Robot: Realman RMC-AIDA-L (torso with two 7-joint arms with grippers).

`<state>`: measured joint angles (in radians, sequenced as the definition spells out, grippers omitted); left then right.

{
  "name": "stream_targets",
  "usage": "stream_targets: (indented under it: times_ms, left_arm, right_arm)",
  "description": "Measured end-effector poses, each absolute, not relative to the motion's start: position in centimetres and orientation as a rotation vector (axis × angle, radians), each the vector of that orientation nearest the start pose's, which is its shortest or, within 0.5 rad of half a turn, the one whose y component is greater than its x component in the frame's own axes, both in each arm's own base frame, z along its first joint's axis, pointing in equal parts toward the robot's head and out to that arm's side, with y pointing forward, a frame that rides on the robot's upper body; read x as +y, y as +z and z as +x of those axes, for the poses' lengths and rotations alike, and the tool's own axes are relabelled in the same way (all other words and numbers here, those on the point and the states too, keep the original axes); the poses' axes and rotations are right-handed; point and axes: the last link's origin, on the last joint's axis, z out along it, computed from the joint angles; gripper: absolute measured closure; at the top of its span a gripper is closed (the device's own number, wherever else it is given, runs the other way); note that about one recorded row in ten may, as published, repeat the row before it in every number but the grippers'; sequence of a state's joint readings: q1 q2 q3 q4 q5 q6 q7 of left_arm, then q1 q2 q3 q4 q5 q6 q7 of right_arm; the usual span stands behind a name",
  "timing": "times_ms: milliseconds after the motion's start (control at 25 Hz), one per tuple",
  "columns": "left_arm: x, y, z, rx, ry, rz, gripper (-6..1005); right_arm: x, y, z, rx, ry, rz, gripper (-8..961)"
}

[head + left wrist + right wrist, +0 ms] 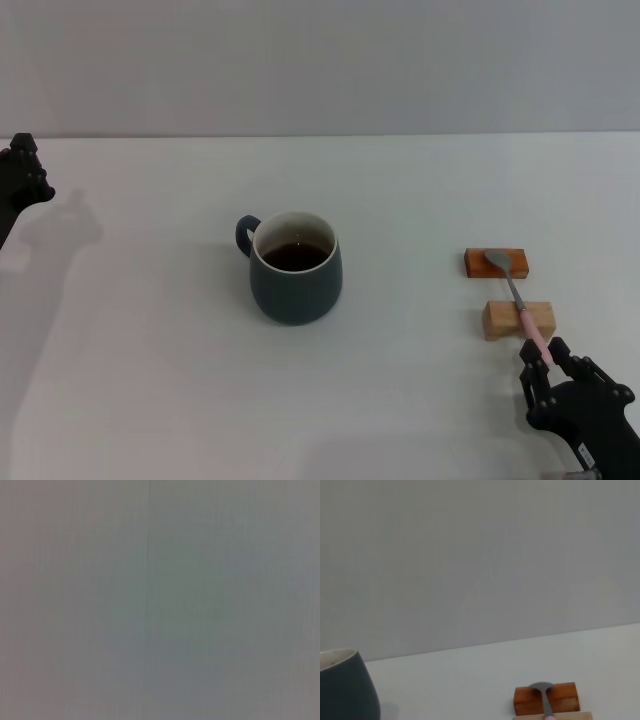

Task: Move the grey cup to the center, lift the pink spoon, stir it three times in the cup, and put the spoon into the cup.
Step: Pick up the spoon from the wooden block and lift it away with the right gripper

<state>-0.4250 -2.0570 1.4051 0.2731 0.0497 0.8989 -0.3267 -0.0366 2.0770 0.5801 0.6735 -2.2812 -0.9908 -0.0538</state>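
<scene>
The grey cup (295, 268) stands upright near the table's middle with dark liquid inside and its handle toward the far left; its side also shows in the right wrist view (345, 687). The pink spoon (520, 300) lies across two wooden blocks at the right, its silver bowl (542, 686) on the far block and its pink handle pointing toward me. My right gripper (543, 358) is low at the near right, closed, with a finger on each side of the handle's tip. My left gripper (20, 175) is parked at the far left edge.
An orange-brown block (495, 263) and a light wooden block (518, 320) hold the spoon above the white table (150, 380). A plain grey wall stands behind the table. The left wrist view shows only a blank grey surface.
</scene>
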Motion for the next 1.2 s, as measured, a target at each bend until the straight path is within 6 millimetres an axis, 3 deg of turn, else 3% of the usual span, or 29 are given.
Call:
stream_targets:
  times_ms: [1200]
  left_arm:
    - [36.41,2.39,-34.59,-0.643,-0.633,-1.557,998]
  right_arm:
    - [19.84,-10.14,31.19,0.85,0.671,-1.725,776]
